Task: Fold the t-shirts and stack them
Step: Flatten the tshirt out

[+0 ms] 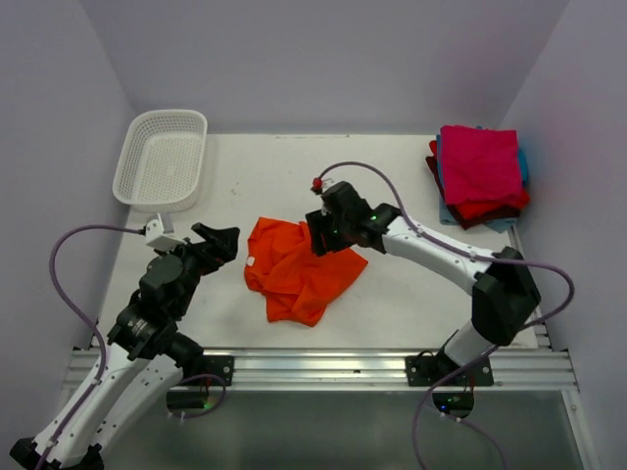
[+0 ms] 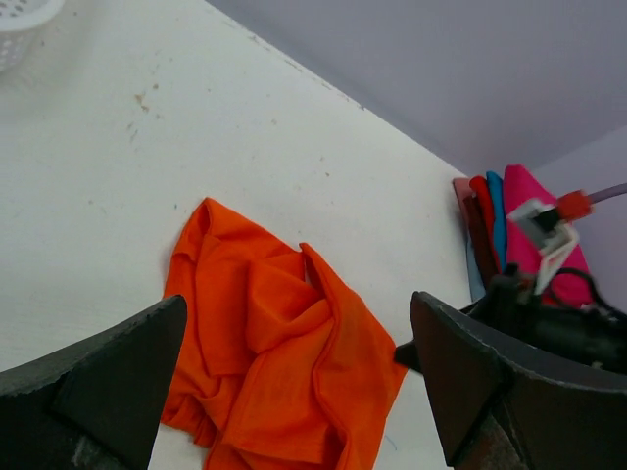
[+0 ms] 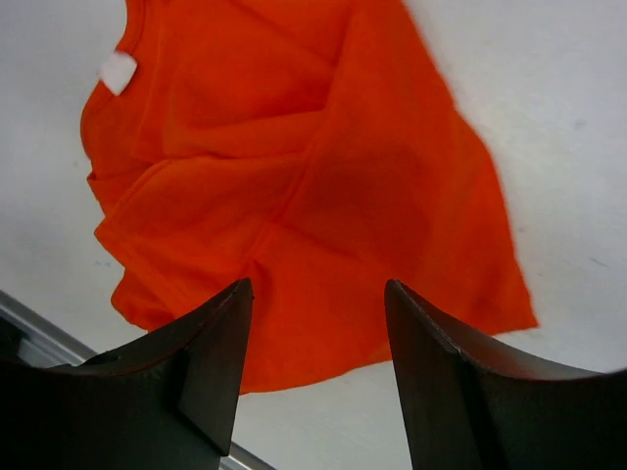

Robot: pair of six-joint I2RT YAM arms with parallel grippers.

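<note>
at mid-frame on the worktop (image 1: 392, 294), the orange t-shirt (image 1: 299, 272) lay crumpled, far from the folded stack (image 1: 480, 171) at upper right. both the right hand (image 1: 324, 240), over its edge, and the left hand (image 1: 221, 241) stood spread, empty. grabbing bunched layers risked a crooked fold.

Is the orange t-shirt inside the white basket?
No, the orange t-shirt lies crumpled on the table, well apart from the basket.

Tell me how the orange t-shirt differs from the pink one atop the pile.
The orange t-shirt lies crumpled and unfolded; the pink t-shirt is folded square. The orange one lies alone near the middle of the table; the pink one tops a stack at the far right corner. Both are plain cloth.
</note>
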